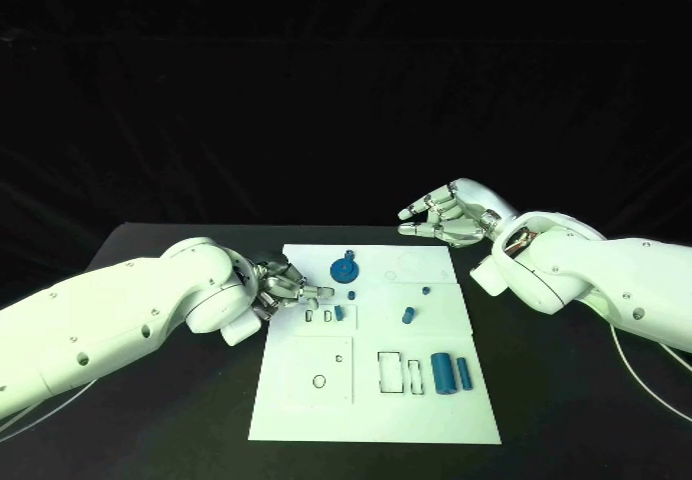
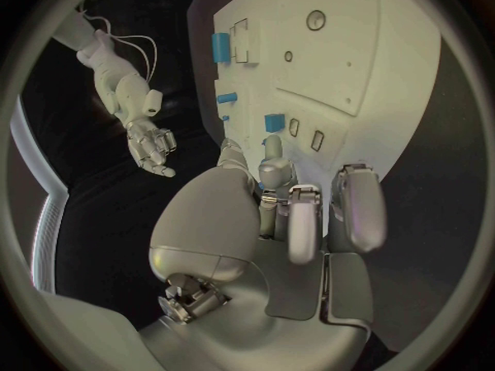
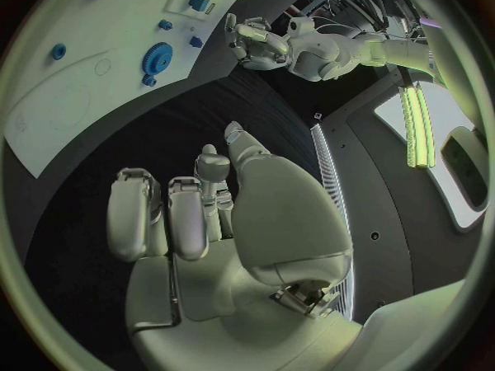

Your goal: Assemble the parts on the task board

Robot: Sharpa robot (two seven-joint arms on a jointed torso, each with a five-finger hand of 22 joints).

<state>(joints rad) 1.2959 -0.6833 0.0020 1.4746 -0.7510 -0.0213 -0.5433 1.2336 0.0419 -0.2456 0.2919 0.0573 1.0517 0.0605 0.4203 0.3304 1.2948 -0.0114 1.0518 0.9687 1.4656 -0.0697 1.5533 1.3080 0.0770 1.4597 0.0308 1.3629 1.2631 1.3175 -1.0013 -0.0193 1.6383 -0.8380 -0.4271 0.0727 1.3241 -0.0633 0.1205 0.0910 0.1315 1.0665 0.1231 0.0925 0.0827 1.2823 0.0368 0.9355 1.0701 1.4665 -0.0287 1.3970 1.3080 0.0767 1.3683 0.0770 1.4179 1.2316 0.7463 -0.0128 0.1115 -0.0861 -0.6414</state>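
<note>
Task board (image 1: 378,400): no legible writing | left robot hand (image 1: 289,288) empty, fingers apart | right robot hand (image 1: 450,215) likewise

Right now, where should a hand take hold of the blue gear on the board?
Grip the blue gear by its toothed rim, coming from above: it lies flat on the task board, so its sides are low. The open left hand is nearest.

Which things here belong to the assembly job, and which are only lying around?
Job: task board; blue gear; two blue cylinders; small blue parts; left hand, at the board's edge; right hand, raised off the board.

Not the job: black table; nothing else lies on it.
</note>
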